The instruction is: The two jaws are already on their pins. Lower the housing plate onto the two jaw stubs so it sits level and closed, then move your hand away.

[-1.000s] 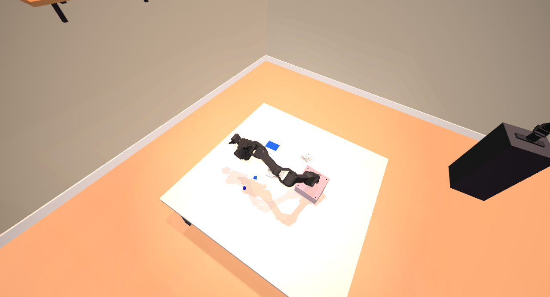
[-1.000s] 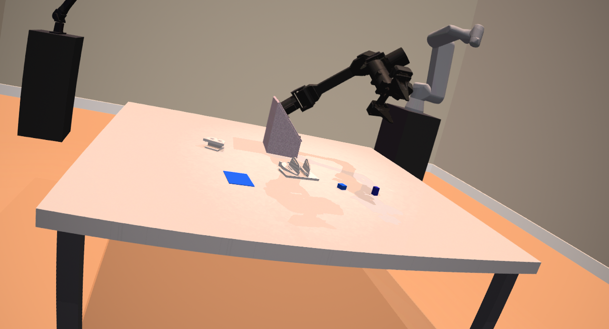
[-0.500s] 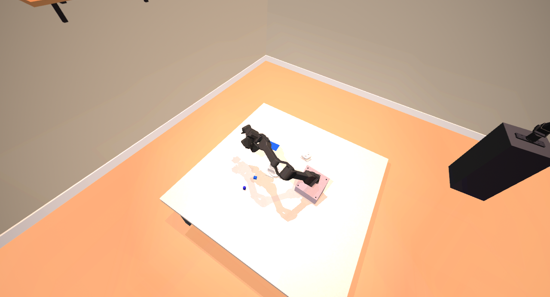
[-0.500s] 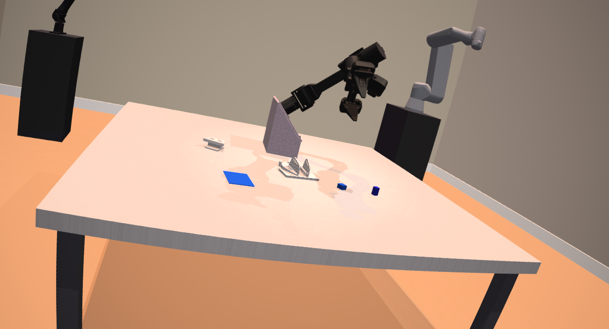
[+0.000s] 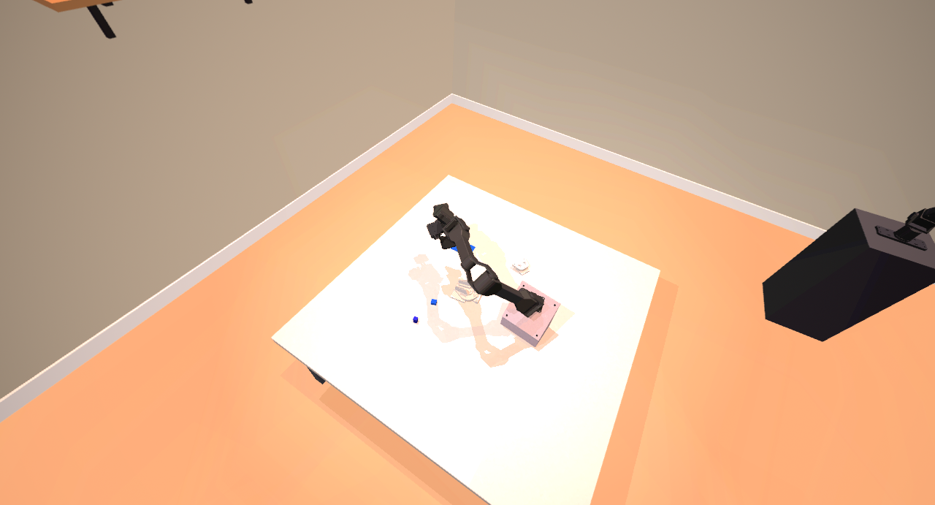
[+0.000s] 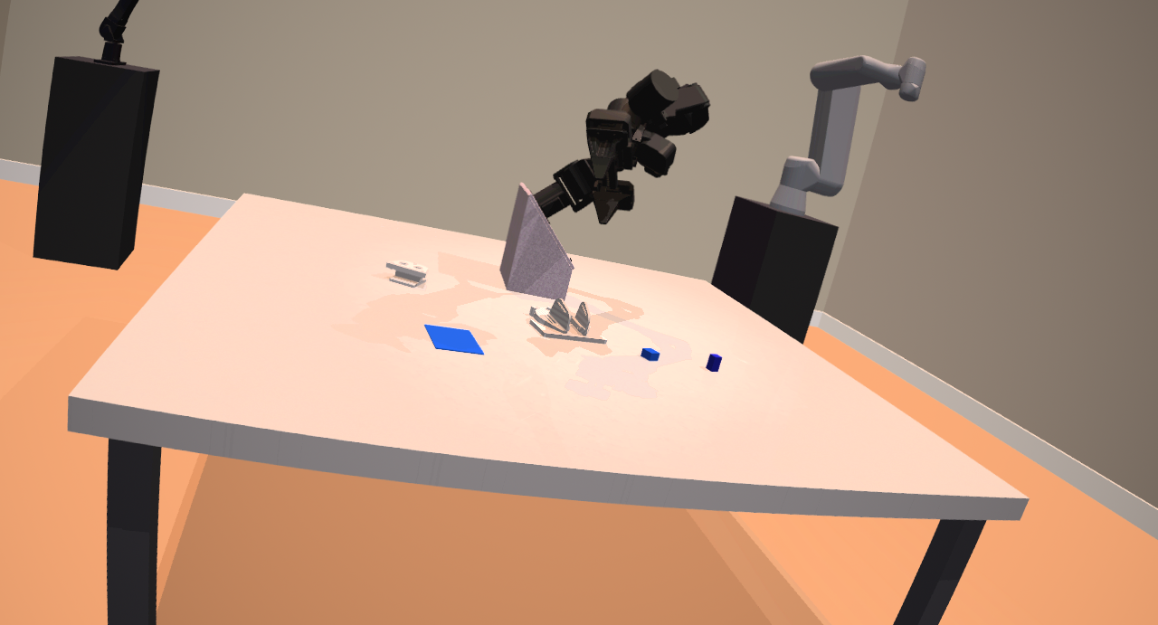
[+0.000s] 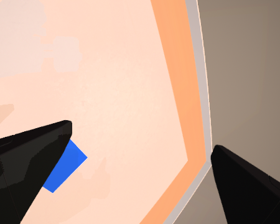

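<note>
My gripper [image 6: 601, 198] [image 7: 143, 139] is open and empty, high above the table. The grey-white base [image 6: 566, 337] [image 5: 466, 294] stands in front of the arm's mount in the exterior view. Two upright, pointed jaws [image 6: 558, 315] rise from it, side by side and apart; their pins and stubs are too small to make out. A small pale plate [image 6: 407, 268] [image 5: 521, 265], seemingly the housing plate, lies level on a low support to the left of the base in the exterior view, apart from the jaws. Neither shows in the wrist view.
A flat blue square [image 5: 464, 248] [image 6: 454, 338] [image 7: 66, 166] lies on the table, partly behind a finger in the wrist view. Two small blue blocks [image 6: 650, 354] [image 6: 713, 362] stand right of the base in the exterior view. The arm's mauve mount [image 5: 526, 322] [image 6: 534, 257] stands behind the base.
</note>
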Available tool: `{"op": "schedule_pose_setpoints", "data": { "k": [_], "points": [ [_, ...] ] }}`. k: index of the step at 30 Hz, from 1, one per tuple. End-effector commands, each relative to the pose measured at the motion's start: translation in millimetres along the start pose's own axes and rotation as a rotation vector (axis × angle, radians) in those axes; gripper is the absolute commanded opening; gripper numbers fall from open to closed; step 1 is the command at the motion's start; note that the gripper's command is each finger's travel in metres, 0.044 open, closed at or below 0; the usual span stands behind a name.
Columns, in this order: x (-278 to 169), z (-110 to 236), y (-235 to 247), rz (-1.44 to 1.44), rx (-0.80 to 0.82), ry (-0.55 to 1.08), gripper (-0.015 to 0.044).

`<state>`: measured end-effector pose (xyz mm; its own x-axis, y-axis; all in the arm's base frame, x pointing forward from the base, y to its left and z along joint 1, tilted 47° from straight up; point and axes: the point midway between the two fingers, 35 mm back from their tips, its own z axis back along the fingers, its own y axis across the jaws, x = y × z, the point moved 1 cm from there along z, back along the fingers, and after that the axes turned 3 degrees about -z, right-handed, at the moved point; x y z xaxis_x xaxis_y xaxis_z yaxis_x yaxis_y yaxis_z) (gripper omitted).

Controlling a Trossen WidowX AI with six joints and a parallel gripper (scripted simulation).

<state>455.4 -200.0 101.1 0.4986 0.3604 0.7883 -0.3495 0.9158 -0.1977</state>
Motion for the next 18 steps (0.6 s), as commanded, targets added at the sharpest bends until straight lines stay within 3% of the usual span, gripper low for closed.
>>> {"op": "schedule_pose_setpoints", "data": {
  "k": [1, 18],
  "points": [
    [-27.6, -2.0, -2.9, -0.067, 0.009, 0.054, 0.0440],
    [-146.4, 0.7, 3.2, -0.365, 0.075, 0.278, 0.0440]
  ]
}}
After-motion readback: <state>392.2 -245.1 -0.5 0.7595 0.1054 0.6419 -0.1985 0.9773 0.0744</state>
